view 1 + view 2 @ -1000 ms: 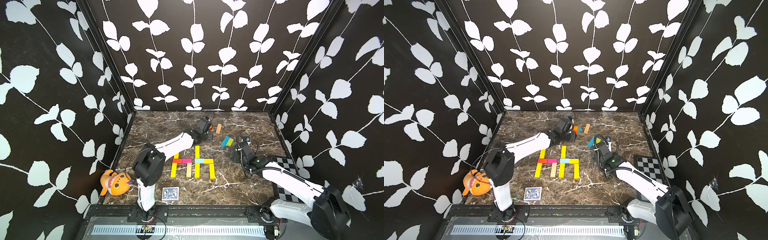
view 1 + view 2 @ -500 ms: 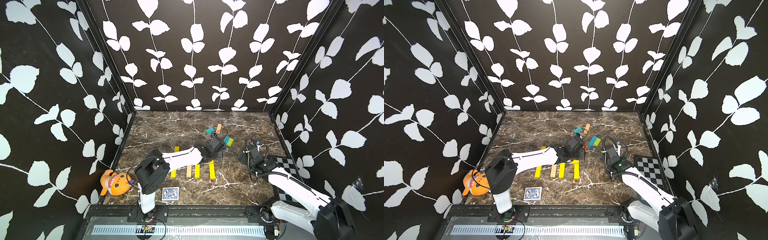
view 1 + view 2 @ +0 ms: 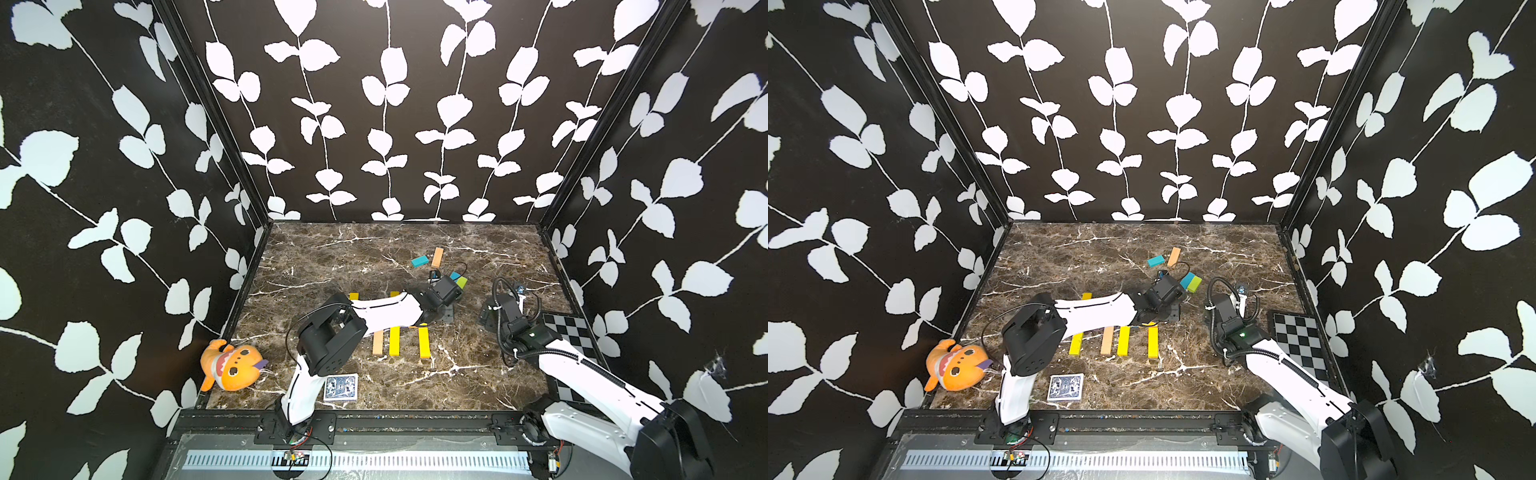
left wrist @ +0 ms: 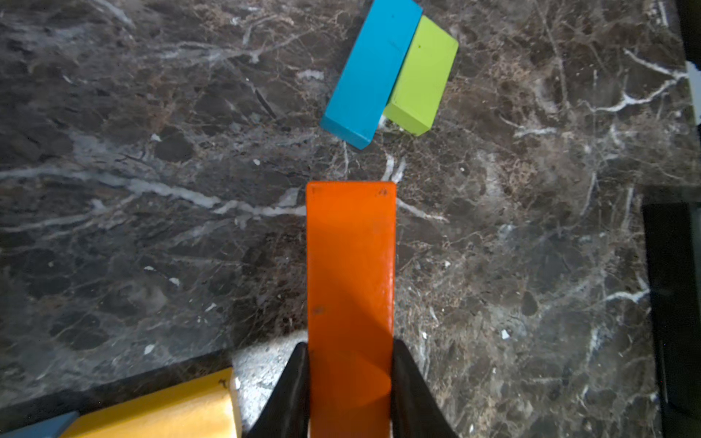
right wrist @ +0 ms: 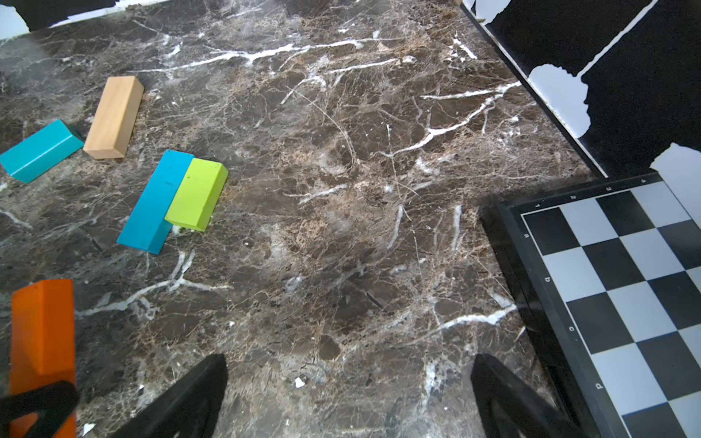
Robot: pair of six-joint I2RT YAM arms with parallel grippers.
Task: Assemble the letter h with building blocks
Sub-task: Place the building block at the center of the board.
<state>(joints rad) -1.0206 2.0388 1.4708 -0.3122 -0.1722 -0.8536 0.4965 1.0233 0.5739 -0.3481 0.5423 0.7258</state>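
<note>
The left gripper [image 4: 351,356] pinches a flat orange wooden bar [image 4: 351,265] by its long edges, most of it jutting past the fingertips, probably to lay it flat by the yellow bar [image 4: 159,413] just beside them, seemingly part of the unfinished letter h [image 3: 394,340]. Ahead, a light-blue block [image 4: 370,72] touches a lime-green block [image 4: 421,76]. The right gripper [image 5: 349,364], fingers spread and empty, hangs over bare marble tabletop [image 5: 379,189], apparently kept clear.
</note>
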